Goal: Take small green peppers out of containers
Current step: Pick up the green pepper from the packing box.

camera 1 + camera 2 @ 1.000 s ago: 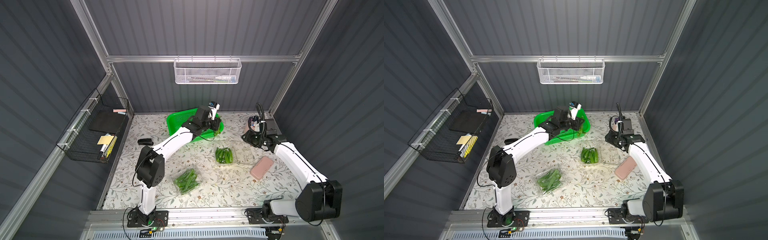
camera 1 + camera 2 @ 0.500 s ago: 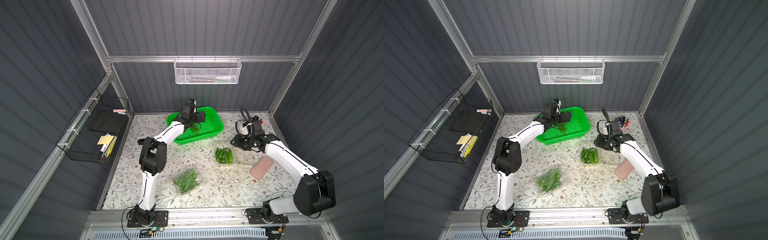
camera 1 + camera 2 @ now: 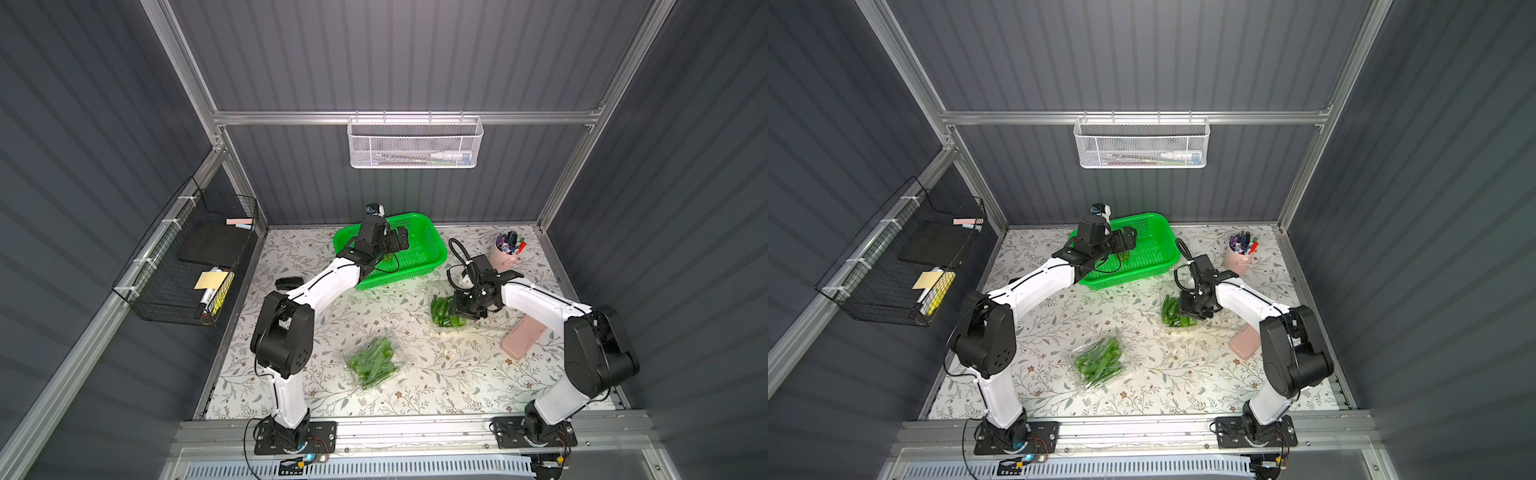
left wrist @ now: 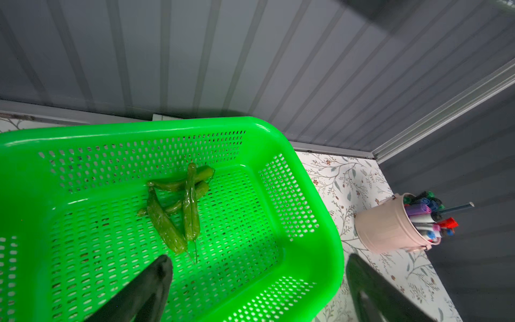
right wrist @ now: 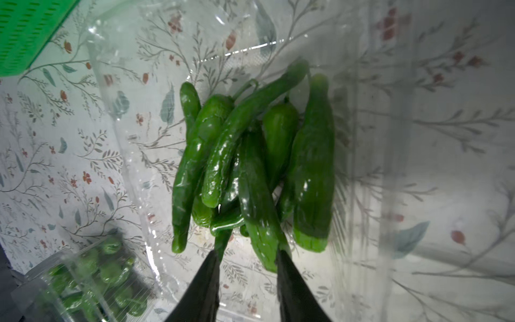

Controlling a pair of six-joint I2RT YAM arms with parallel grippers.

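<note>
Jaws, left: left gripper [image 3: 398, 241] hung spread wide and empty above the bright green perforated plastic basket [image 4: 195, 124].
Jaws, right: right gripper [image 5: 248, 256] was narrowed astride the tapered end of one dark pepper. Whether it already pinched could not be told.
Peppers in basket: about four slim, glossy small green peppers [image 4: 189, 212] lay crossed on the basket floor.
Peppers left: a heap [image 5: 250, 167] lay in the clear, thin plastic clamshell box, the open container [image 5: 195, 50], just beside the basket on the side nearer the arm bases.
Second box: a matching clear clamshell, the shut container [image 3: 374, 363], seemingly full, sat well apart from the basket, nearer those bases.
Step in hand: by my reading, taking one pepper from the open container.
Doing it well: grip the pepper's thicker body, not its slippery tip. Squeeze gently and lift straight up, because neighbours lean on it and the light box could drag along.
</note>
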